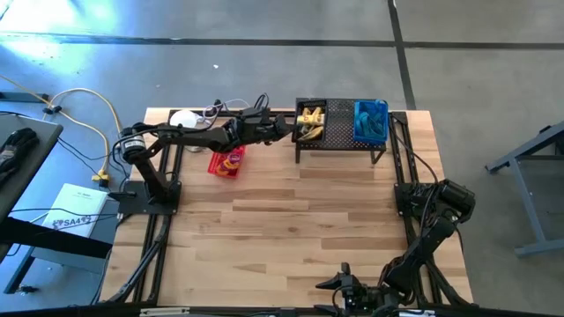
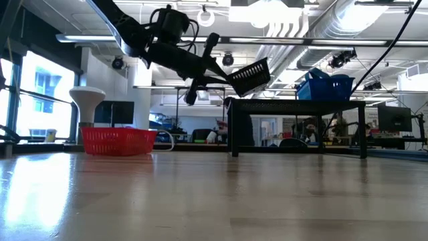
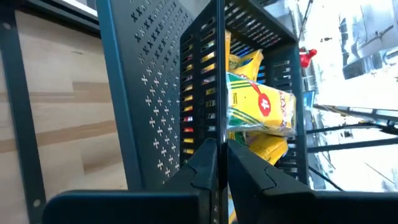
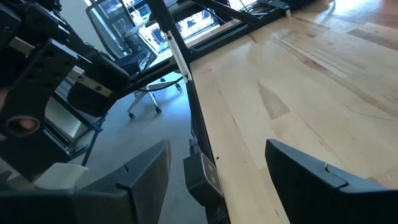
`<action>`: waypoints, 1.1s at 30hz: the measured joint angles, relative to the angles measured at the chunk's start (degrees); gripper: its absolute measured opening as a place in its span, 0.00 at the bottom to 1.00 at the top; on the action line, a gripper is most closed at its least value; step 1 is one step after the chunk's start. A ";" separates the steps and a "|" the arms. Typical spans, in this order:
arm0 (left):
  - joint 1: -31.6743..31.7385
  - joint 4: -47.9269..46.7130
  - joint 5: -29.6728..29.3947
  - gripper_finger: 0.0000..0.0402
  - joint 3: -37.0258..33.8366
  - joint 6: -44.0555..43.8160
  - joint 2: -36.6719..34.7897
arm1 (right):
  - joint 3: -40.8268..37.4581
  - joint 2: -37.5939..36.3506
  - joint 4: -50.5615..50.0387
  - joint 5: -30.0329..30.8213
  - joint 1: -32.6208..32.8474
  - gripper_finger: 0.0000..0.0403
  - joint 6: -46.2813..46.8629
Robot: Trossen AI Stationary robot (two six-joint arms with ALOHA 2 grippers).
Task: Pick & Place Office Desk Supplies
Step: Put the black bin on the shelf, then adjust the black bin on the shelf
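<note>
Yellow crayon boxes [image 3: 258, 106] just beyond left claw [image 3: 219, 155].

The fine print on the yellow-and-green crayon box [image 3: 258, 109] is too small to be read in the left wrist view, and the yellow packets [image 3: 264, 146] beneath it are partly hidden by the slotted wall of the black metal basket [image 3: 199, 74]. In the high view the contents of the blue plastic bin [image 1: 370, 121] and of the red mesh basket [image 1: 226, 162] cannot be made out. The right gripper [image 1: 345, 286] is cut off at the near edge of the wooden table [image 1: 291, 220]. Figures beyond the far edge are blurred in the low view.
</note>
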 joint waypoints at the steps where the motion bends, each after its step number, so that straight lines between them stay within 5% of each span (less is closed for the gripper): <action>1: 0.00 0.00 -0.08 0.06 0.00 0.09 0.00 | 0.00 0.00 0.00 -0.02 0.00 0.62 0.00; 14: -0.02 1.73 -0.10 0.07 0.04 1.61 -0.04 | 0.00 -0.02 -0.02 -0.02 0.00 0.62 0.00; 27: -0.02 1.87 -3.06 0.22 0.04 0.25 -0.04 | 0.00 0.00 -0.02 -0.04 0.00 0.62 0.02; 33: -0.02 9.75 -2.13 0.23 0.04 3.09 -0.15 | 0.00 -0.01 -0.02 -0.10 0.00 0.62 0.04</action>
